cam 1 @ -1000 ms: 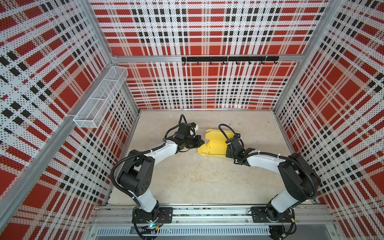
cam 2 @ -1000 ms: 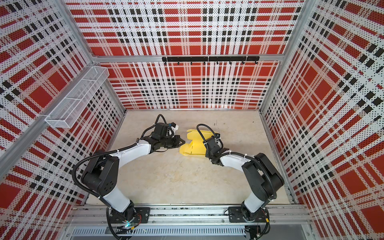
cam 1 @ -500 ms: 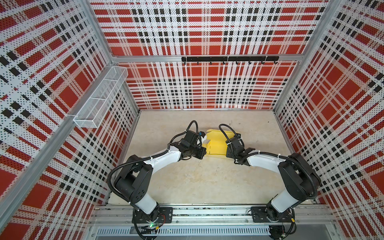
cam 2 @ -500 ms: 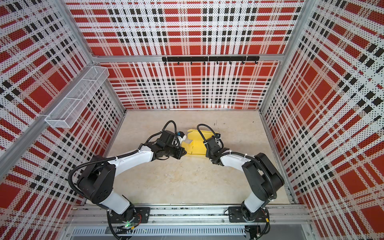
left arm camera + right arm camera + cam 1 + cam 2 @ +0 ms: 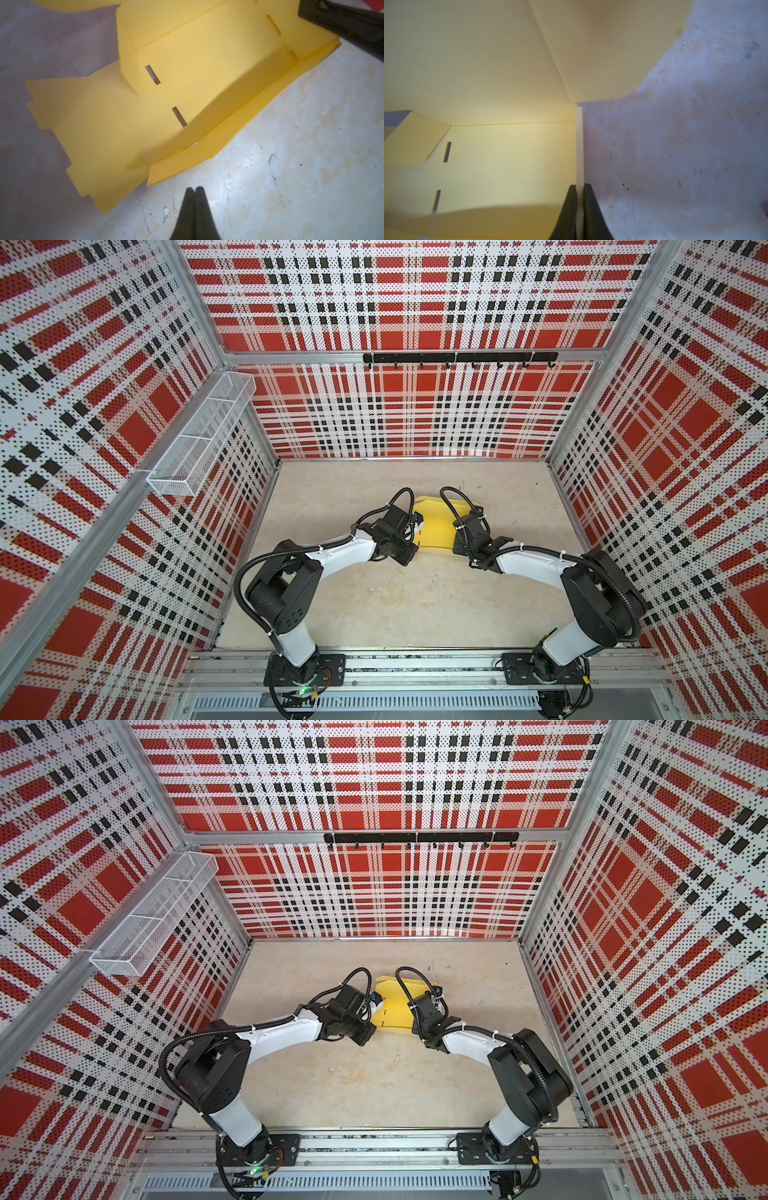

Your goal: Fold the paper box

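Pinching one raised side wall of the paper box (image 5: 508, 166) edge-on, my right gripper (image 5: 579, 192) is all but closed, with only the thin card between its jaws. My left gripper (image 5: 194, 190) is fully closed on nothing and hovers over the bare table (image 5: 291, 166) just beside the box's near corner. In both top views the paper box (image 5: 436, 526) lies mid-table, toward the back wall and between the two wrists. It is only partly formed: the left wrist view shows one long wall (image 5: 228, 108) tilted up from the base, its outer strip (image 5: 207, 158) lying on the table. Two slots (image 5: 152, 74) are cut along the base fold, and a stepped flap (image 5: 83, 135) is spread flat on the side nearest my left arm. A further panel stands up at the far end, though I cannot tell how firmly it is creased. I judge the job to be in its wall-raising stage, well short of a closed box. The next move likely falls to the left arm, which must get under or against the stepped flap and swing it up and over toward those slots. Meanwhile the right holds its wall steady, and a light touch is needed, since card this thin could buckle or slide across the table
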Controlling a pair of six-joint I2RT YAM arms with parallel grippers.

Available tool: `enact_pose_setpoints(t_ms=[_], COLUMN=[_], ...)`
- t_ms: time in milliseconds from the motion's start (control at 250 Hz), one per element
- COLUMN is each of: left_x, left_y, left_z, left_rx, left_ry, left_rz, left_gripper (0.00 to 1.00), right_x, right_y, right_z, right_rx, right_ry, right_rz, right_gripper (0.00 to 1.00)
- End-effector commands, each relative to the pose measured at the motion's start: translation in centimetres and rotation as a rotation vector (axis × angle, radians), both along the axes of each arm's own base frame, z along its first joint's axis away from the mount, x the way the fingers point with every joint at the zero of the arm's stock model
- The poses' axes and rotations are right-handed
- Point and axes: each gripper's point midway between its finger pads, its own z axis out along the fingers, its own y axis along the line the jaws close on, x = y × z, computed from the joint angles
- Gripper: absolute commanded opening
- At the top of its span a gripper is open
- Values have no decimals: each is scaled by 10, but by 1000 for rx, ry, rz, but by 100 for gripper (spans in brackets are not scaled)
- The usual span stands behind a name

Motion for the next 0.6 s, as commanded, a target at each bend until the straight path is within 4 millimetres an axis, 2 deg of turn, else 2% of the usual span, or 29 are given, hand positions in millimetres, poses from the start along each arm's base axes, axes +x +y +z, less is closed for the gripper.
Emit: enact_pose_setpoints(t_ms=[0, 100, 244, 596], left_x=[15, 23, 24, 42], left_y=[3, 6, 0, 4], left_z=[0, -2, -6, -18], left_rx=[42, 68, 71, 183], left_ry=[-31, -43, -33, -89], left_rz=[26, 51, 30, 50], left_gripper=[0, 0, 0, 0], right_x=[4, 4, 5, 7], right_y=[1, 2, 6, 10], right_z=[4, 2, -6, -11], right_rx=[39, 23, 39, 43], right_ry=[-36, -24, -27, -28], right_rz=[-14, -3, 12, 34], right_gripper=[10, 10, 10, 10])
